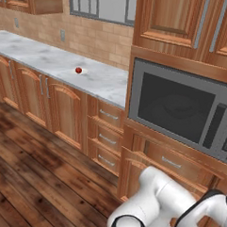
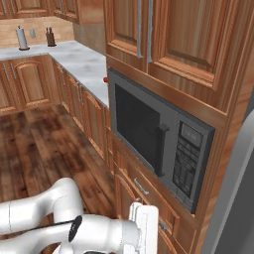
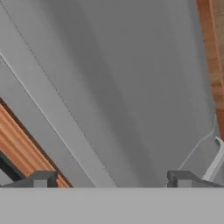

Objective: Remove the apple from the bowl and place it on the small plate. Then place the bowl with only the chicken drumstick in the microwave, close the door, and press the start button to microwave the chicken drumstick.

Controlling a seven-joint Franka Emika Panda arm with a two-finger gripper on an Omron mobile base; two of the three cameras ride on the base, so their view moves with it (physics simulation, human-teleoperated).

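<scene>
The apple (image 1: 78,70) is a small red ball on the marble counter, left of the microwave (image 1: 181,107). It also peeks out past the microwave's (image 2: 158,141) left edge as a red dot, the apple (image 2: 105,79). The small plate under it is hard to tell from the pale marble. The door (image 1: 170,104) is shut, with its dark window facing out. The bowl and the chicken drumstick are hidden. My gripper (image 3: 113,180) is open, with nothing between its tips, facing a smooth grey panel.
Wooden drawers (image 1: 107,134) sit under the counter and tall wooden cabinets (image 2: 163,34) above the microwave. A dark handle (image 2: 161,149) and keypad (image 2: 186,158) are on its right side. A grey appliance wall (image 2: 238,173) stands at the far right. The wood floor (image 1: 32,177) is open.
</scene>
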